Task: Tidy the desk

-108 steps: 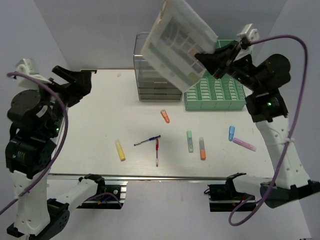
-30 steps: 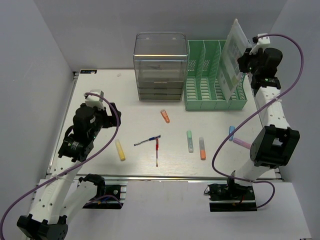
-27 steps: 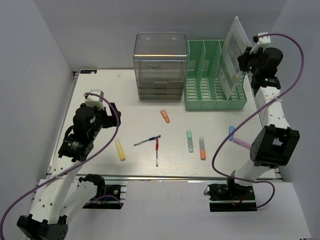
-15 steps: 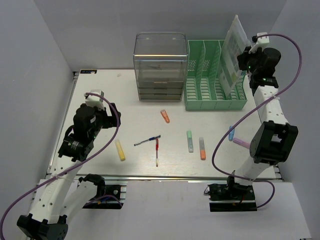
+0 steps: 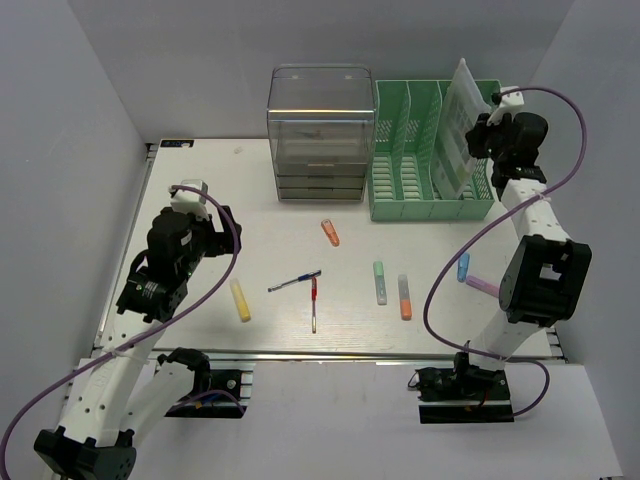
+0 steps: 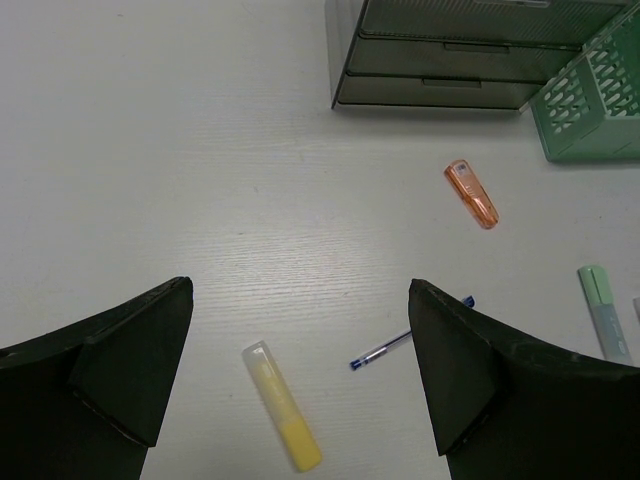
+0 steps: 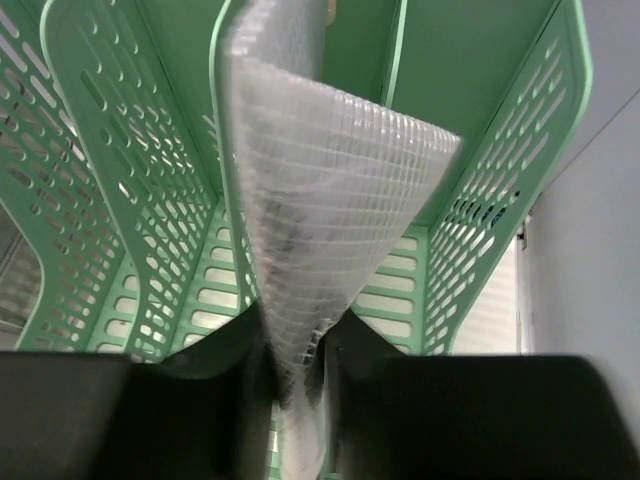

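**Pouch going into the rack, loose pens waiting on the desk**

On the left, the left gripper (image 6: 300, 335) hangs spread wide above the yellow highlighter (image 6: 282, 420), touching nothing; come down off-centre and that round barrel could roll away. Far right is the bigger worry: the right gripper (image 7: 292, 355) is pinching an edge of the clear mesh pouch (image 5: 455, 130), which stands tilted in the green file rack (image 5: 420, 195). Let go before it seats and it may flop out, or snag on a divider. The desk (image 5: 200, 185) spreads off-white beneath everything, from the near metal rail to the far wall. It has a blue pen (image 5: 295, 282) and a red pen (image 5: 314, 302) at centre, more highlighters scattered to the right, and a clear drawer unit (image 5: 318, 135) at the far edge.
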Robot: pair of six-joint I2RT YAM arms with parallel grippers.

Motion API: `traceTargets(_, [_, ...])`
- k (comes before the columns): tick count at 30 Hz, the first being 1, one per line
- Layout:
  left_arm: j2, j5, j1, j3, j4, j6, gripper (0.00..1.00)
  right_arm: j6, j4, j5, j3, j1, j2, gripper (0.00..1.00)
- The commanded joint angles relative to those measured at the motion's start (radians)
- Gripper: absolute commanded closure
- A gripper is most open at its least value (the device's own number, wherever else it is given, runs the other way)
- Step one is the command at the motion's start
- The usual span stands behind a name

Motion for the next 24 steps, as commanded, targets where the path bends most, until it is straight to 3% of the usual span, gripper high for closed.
traceTargets(1, [-0.003,0.013,0.004,0.027,0.005,-0.004,0.02,-0.036,0.082,-0.012,-0.02,0.001,-0.016,0.66])
traceTargets(2, [-0.003,0.013,0.004,0.026,0.002,-0.002,0.02,-0.038,0.078,-0.022,-0.024,0.001,-0.018,0.58])
traceTargets(3, [-0.003,0.015,0.004,0.027,0.001,-0.002,0.02,-0.039,0.073,-0.026,-0.03,0.0,-0.02,0.39])
traceTargets(5, [-0.002,0.016,0.004,0.031,-0.001,-0.001,0.02,-0.047,0.064,-0.034,-0.036,0.0,-0.029,0.27])
traceTargets(6, [-0.003,0.019,0.004,0.032,-0.004,-0.001,0.02,-0.05,0.062,-0.035,-0.046,-0.002,-0.033,0.11])
traceTargets(14, [0.012,0.09,0.004,0.044,0.0,-0.019,0.02,-0.067,-0.017,-0.008,-0.04,-0.016,-0.165,0.11])
traceTargets(19, [0.038,0.171,0.004,0.073,0.013,-0.042,0.02,-0.092,-0.099,0.09,0.017,-0.043,-0.289,0.11])
traceTargets(24, [0.07,0.231,0.004,0.1,0.048,-0.067,0.02,-0.089,-0.18,0.022,0.031,-0.074,-0.432,0.11])
